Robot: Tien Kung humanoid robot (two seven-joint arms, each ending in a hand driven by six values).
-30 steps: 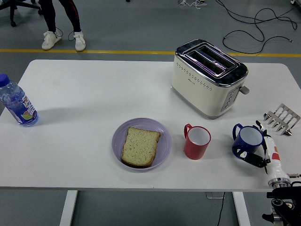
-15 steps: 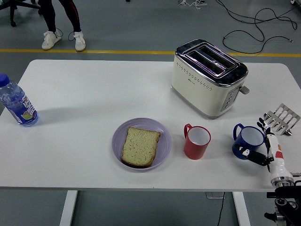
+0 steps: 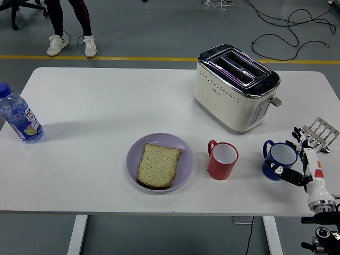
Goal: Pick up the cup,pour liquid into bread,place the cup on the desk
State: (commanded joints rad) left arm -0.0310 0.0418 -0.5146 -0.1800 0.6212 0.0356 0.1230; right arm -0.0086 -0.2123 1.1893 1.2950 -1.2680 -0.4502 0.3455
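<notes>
Although most of the robot's right arm is cut off by the lower right corner of the picture, its white-and-black right hand [image 3: 300,159] shows at the near right edge of the white desk [image 3: 106,106], fingers spread around the right side of the dark blue cup with a white inside [image 3: 279,159], one dark finger low against its wall and others behind its rim; whether they press the cup or only lie beside it cannot be told. That blue cup stands upright on the desk near the right end of the near edge, handle to the left. Only one robot hand shows. Two cups are there: the second, a red cup with a white inside [image 3: 221,160], stands upright just left of the blue one, apart from it. One round lilac plate [image 3: 183,159] lies near the middle of the near edge and carries one slice of toasted bread [image 3: 158,165]. One cream two-slot toaster with a chrome top [image 3: 234,87] sits toward the far right. One clear water bottle with a blue cap [image 3: 18,116] stands at the left edge. One metal toast rack [image 3: 320,133] sits at the right edge, partly hidden behind the fingers. At the far side a person's legs and white shoes [image 3: 69,44] show, cut off at the top.
</notes>
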